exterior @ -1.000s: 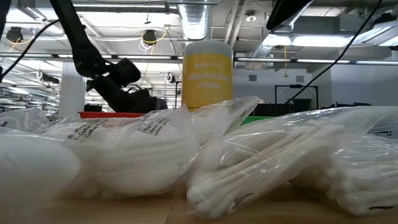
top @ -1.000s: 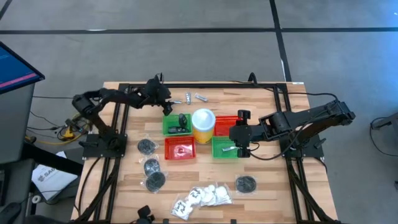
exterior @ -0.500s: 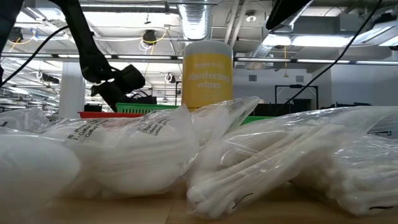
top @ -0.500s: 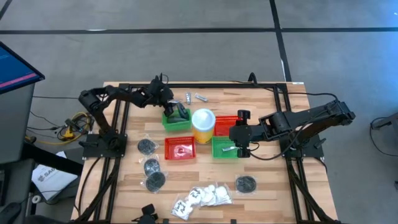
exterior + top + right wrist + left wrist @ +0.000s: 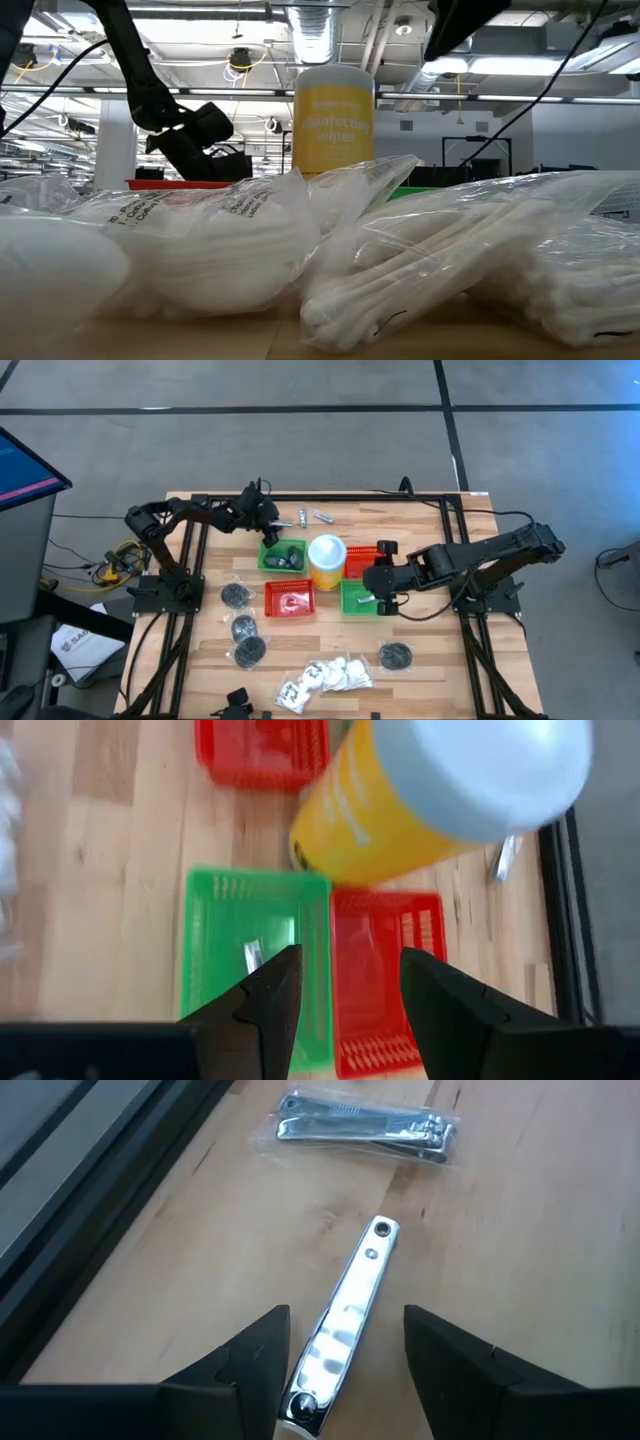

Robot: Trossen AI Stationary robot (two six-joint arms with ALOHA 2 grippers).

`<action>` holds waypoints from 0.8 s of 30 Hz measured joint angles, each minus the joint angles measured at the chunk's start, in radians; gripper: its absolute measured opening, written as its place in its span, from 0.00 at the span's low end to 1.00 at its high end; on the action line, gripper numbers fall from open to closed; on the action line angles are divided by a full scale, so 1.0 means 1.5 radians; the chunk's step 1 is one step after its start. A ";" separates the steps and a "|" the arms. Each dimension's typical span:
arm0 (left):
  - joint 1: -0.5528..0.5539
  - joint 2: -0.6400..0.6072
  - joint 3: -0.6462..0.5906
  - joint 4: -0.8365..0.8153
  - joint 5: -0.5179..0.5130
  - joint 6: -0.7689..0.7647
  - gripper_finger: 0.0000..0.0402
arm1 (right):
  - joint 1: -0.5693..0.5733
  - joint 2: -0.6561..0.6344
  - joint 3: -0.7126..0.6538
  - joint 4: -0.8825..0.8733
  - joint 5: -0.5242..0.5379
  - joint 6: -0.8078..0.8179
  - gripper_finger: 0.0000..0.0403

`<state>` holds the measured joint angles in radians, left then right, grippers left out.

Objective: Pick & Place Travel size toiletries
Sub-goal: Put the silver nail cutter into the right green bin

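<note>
The left gripper [image 5: 342,1370] has its jaws apart and empty, low over the counter [image 5: 520,1250] near its far edge. A bare nail clipper [image 5: 345,1315] lies flat on the wood directly between them. Its long axis runs straight out from the gap, one end just inside the jaws and the other pointing away. So the jaws already straddle it across its narrow width; the coming move looks like a short drop and a close, not a turn. Just beyond its far end a second clipper in a clear wrapper [image 5: 365,1130] lies crosswise, apart from the first.

The right gripper [image 5: 342,982], jaws also apart and empty, hangs over the green basket [image 5: 215,935], well away from both clippers.
</note>
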<state>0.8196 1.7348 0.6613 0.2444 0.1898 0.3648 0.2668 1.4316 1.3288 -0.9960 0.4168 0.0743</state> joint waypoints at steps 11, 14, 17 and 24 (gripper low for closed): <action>0.005 -0.002 0.001 -0.039 0.003 0.045 0.46 | -0.001 0.040 0.000 -0.002 0.001 -0.021 0.39; 0.005 -0.002 0.001 -0.040 0.003 0.046 0.41 | -0.001 0.041 0.000 -0.010 0.002 -0.021 0.39; 0.005 -0.002 0.001 -0.041 0.003 0.046 0.35 | -0.001 0.041 0.000 -0.009 0.002 -0.021 0.39; 0.005 -0.008 0.000 -0.050 -0.006 0.034 0.19 | -0.001 0.041 0.000 -0.009 0.002 -0.021 0.39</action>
<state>0.8272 1.7226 0.6611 0.1701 0.1805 0.4162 0.2653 1.4925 1.3293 -1.0092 0.4191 0.0433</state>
